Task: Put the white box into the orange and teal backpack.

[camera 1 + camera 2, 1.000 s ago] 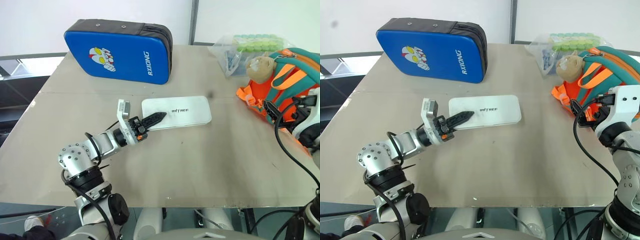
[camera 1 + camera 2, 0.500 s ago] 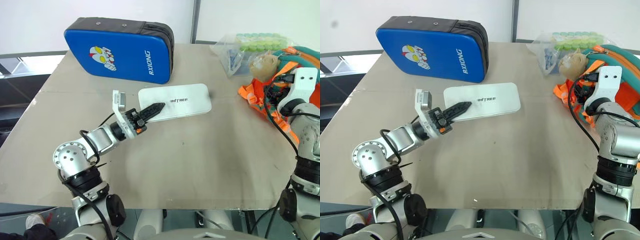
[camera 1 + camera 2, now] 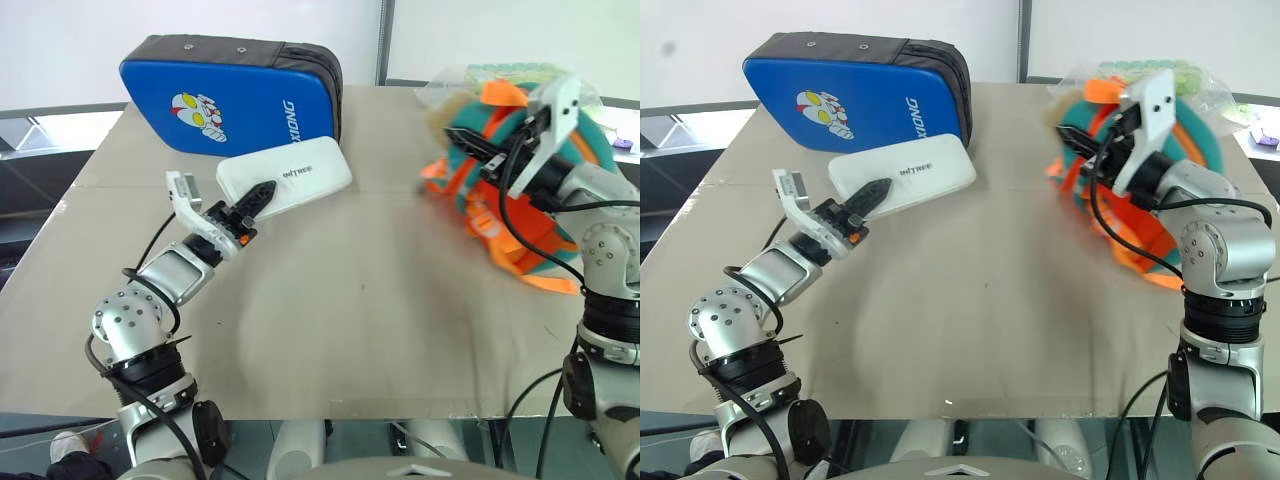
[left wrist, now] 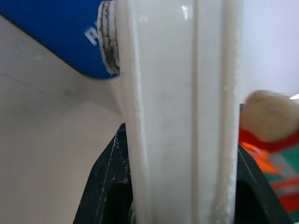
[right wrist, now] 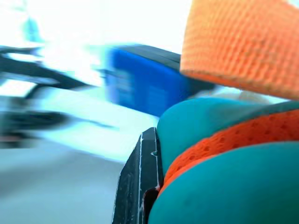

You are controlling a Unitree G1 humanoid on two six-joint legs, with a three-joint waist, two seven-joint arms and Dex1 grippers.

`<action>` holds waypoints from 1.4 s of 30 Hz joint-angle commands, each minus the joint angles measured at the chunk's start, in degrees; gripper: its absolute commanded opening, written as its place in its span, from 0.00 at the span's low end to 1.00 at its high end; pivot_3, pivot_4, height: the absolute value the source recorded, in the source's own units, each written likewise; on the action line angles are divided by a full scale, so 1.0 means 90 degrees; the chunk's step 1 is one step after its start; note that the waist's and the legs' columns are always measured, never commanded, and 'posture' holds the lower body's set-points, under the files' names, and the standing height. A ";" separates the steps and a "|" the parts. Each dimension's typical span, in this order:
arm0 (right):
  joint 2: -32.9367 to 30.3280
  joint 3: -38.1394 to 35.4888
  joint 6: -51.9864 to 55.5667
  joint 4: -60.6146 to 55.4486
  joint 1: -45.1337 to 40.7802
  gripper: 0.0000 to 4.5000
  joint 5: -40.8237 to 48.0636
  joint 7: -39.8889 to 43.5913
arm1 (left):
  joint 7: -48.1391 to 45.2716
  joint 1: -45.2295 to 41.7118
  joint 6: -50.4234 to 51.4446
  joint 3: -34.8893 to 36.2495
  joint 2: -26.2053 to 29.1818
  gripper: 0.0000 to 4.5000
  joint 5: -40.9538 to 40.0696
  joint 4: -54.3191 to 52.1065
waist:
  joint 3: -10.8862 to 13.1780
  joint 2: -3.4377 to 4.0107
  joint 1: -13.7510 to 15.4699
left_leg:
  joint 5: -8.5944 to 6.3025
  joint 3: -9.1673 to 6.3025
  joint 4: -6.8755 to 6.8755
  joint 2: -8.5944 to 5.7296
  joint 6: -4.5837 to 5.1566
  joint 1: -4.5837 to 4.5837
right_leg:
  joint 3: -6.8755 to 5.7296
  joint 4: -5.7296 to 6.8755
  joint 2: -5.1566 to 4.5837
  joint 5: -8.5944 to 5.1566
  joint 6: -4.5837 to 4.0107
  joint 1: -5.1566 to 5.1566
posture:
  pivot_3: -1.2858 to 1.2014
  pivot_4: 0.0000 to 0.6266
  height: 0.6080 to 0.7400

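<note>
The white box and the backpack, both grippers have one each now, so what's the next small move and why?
Probably tilt the backpack so its opening faces the white box. The right gripper is shut on the backpack, held up off the table; the left gripper clamps the box by its end, raised, well apart from the bag. No opening faces the box yet.

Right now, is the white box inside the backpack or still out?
Out. The left gripper holds the white box near the blue case, apart from the orange and teal backpack gripped by the right gripper.

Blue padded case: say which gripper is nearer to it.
Left. The left gripper holds the white box just in front of the blue padded case; the right gripper grips the backpack across the table.
</note>
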 commanded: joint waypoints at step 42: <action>-0.1420 0.0633 0.0373 -0.1341 0.0784 0.02 0.0607 0.0831 | -0.6778 -0.1053 -0.2333 -0.2727 0.3763 0.26 0.2048 -0.1409 | 0.0020 -0.0015 0.0066 | 0.0001 0.0016 0.0024 0.0015 0.0003 -0.0068 | -0.0012 0.0010 0.0008 0.0001 0.0002 -0.0060 | 0.52 0.24 1.00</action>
